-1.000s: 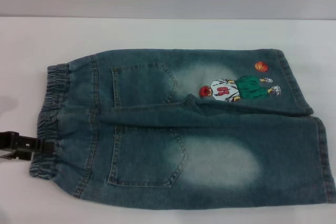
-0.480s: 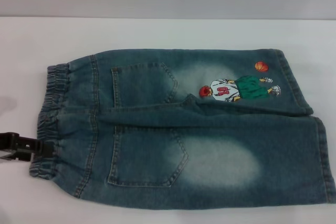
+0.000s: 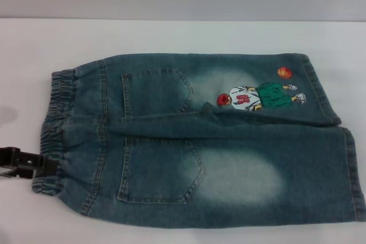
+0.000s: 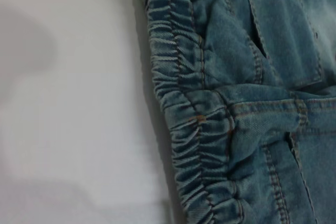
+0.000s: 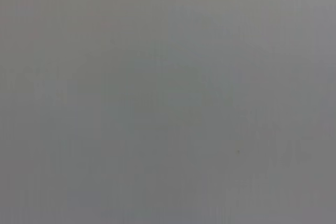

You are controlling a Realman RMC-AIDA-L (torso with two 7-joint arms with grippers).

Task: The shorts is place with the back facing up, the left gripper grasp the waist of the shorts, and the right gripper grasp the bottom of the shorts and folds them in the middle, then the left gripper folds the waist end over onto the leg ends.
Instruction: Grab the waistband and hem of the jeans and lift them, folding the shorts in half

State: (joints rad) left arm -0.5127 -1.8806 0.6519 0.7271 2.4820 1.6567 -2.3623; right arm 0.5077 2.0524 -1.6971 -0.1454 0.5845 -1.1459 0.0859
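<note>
Head view: the faded blue-green denim shorts [image 3: 200,141] lie flat, pockets up, ruffled elastic waist [image 3: 54,132] at nine o'clock. The slim black left gripper [image 3: 34,164] touches it; its opening I cannot tell. Denim seems soft, quite heavy; the thick waist offers good hold.

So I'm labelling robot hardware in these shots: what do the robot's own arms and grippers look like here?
Only the left gripper shows, in the head view: slim, black, bar-shaped fingers with a glossy sheen and a small pale metallic patch near the frame edge. No cables, markings or wrist housing are visible. The right gripper appears in no view; its wrist camera shows only plain grey.
</note>
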